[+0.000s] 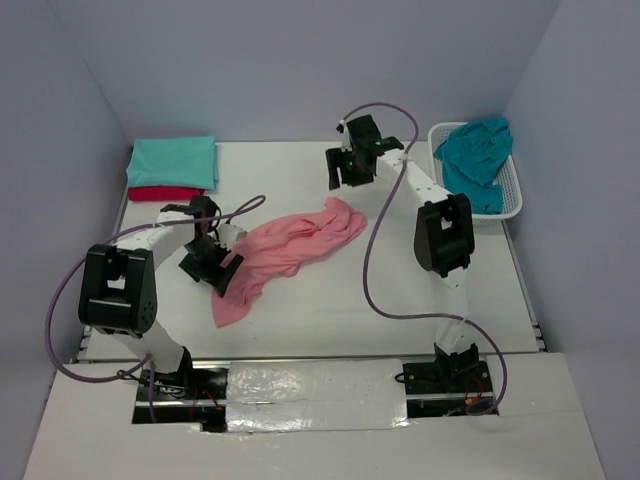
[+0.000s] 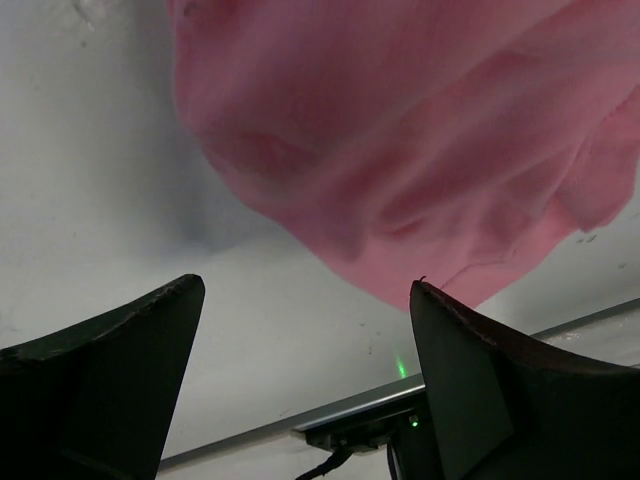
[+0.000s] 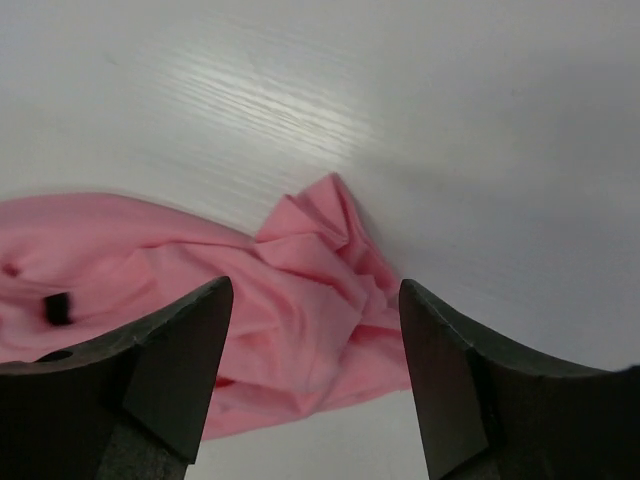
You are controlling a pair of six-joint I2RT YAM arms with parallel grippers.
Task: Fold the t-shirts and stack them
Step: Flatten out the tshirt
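White tabletop [image 1: 330, 300] inside pale walls carries four t-shirts and one basket. Salmon pink shirt [image 1: 290, 248]: crumpled, centre. Mint-teal shirt [image 1: 172, 158]: folded, stacked on the crimson red shirt [image 1: 165, 193] at the far left corner. Teal-blue shirt [image 1: 478, 150]: bunched in the white basket [image 1: 512, 205], far right. Two claws, both released (nothing between the fingers): left claw [image 2: 305, 290] at the pink shirt's near end, right claw [image 3: 315, 285] above its far end. Only the top view shows the stack and basket; both wrist views show pink cloth alone on the tabletop.
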